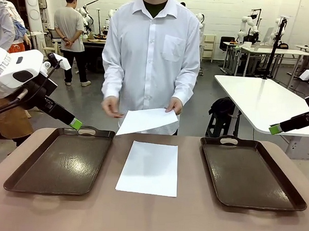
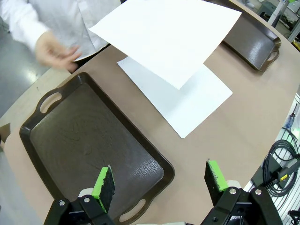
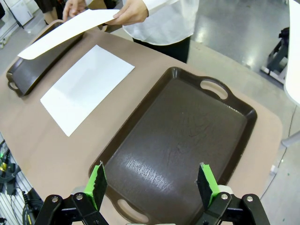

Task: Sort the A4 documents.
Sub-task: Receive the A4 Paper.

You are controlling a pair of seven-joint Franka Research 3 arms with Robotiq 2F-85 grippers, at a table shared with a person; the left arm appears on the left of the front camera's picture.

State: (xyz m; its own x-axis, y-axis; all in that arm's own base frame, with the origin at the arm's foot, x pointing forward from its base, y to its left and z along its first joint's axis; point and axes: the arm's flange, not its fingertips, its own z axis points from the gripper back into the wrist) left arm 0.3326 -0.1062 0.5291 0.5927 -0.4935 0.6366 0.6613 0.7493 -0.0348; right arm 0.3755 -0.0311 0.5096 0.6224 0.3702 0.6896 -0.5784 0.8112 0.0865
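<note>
One A4 document lies flat on the table between two dark brown trays. The person at the far side holds a second white sheet in one hand, tilted above the far end of the flat one. In the left wrist view the held sheet hangs over the flat sheet. My left gripper hovers open above the near end of the left tray. My right gripper hangs open above the right tray. Both hold nothing.
Both trays are bare inside, seen in the left wrist view and the right wrist view. The person's other hand hovers near the left tray's far handle. Bare tabletop lies at the near edge. White tables stand behind.
</note>
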